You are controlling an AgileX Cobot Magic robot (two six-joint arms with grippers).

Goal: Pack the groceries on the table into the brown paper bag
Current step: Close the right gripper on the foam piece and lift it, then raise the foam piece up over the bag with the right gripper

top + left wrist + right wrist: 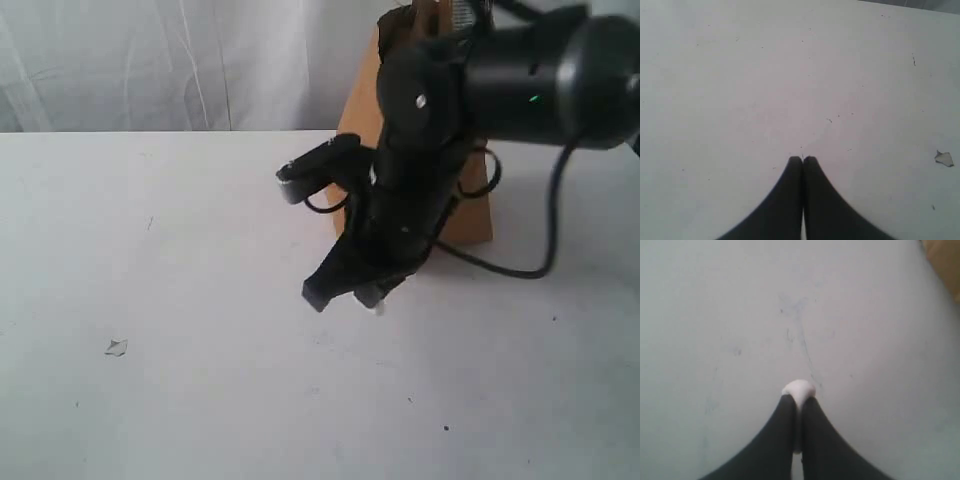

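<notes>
Exterior view: brown paper bag [472, 220] stands upright on the table [200, 300], at the far side, right of centre. The right arm crosses in front of it and hides its mouth, so what is inside cannot be told. The right gripper [345, 295] points down, over bare tabletop just in front of the bag. A small white lump [377, 305] shows at its tips. A pale scrap [116, 347] lies alone on the near left of the table, well apart from bag and gripper.

Right wrist view: the close look that the exterior lacks. Right gripper [799, 399] has its fingers drawn together, pinching the white lump [799, 388], which bulges past the tips. What the lump is cannot be told. A brown corner of the bag [946, 260] shows at the frame edge. Scuffed tabletop lies below.

Left wrist view: the only view that shows the left gripper [802, 159]. Its fingers are pressed flat together with nothing between them, over speckled white table. The same pale scrap [943, 158] lies off to one side of it, apart from the fingers
</notes>
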